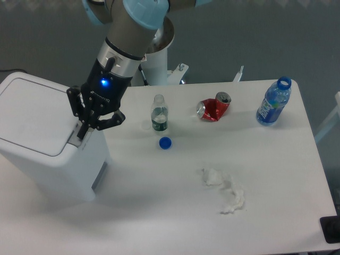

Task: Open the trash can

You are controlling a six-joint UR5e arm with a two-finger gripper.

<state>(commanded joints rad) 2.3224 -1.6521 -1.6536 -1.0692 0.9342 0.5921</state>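
My fingers are drawn together, nothing between them, tips pressed down on the grey latch at the lid's right edge. Gripper sits right above it, arm reaching in from the table's far edge. Trash can stands at the table's left edge; lid looks flat and shut, so not open yet. My read: contact made, push prob under way, lid pop is what's left. Small bottle, blue cap, red can sit untouched mid-table.
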